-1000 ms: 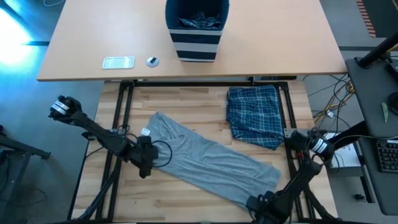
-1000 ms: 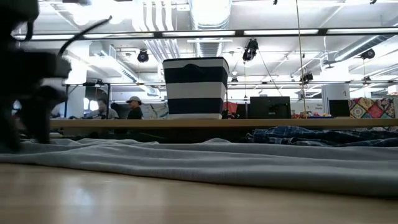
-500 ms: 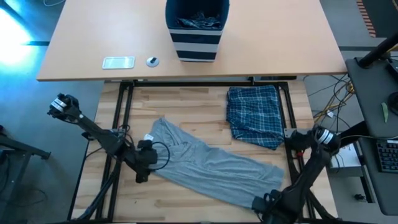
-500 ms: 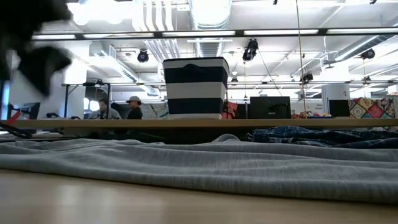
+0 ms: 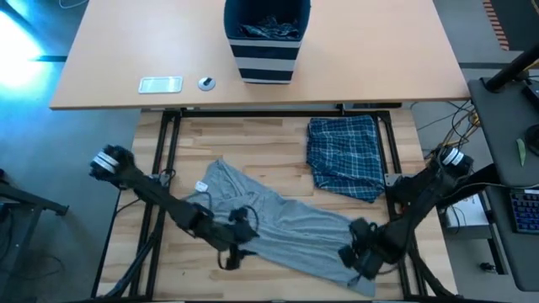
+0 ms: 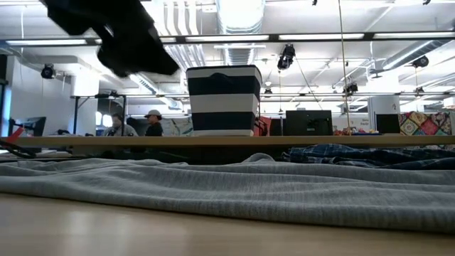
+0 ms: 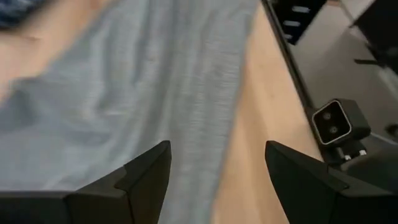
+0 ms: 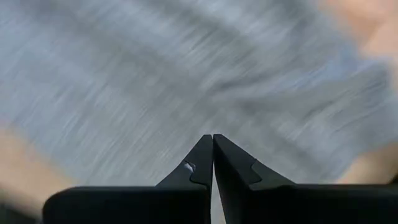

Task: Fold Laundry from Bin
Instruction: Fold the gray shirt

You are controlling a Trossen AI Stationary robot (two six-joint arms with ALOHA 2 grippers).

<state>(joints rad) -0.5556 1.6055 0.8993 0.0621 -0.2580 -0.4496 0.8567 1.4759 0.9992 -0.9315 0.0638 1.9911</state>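
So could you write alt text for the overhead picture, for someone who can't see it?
A grey T-shirt lies spread slantwise on a wooden table, with the left gripper open over its near edge and the right gripper shut over its near right corner. A folded blue plaid garment lies beside it, and a striped navy bin with more laundry stands on a desk behind.

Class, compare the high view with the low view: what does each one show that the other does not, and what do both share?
Only the high view shows the left pincer open over the grey T-shirt, the shut right pincer, and the laundry inside the bin. Only the low view shows people and ceiling lights in the room behind. Both share the striped bin, the T-shirt, and the folded plaid garment.
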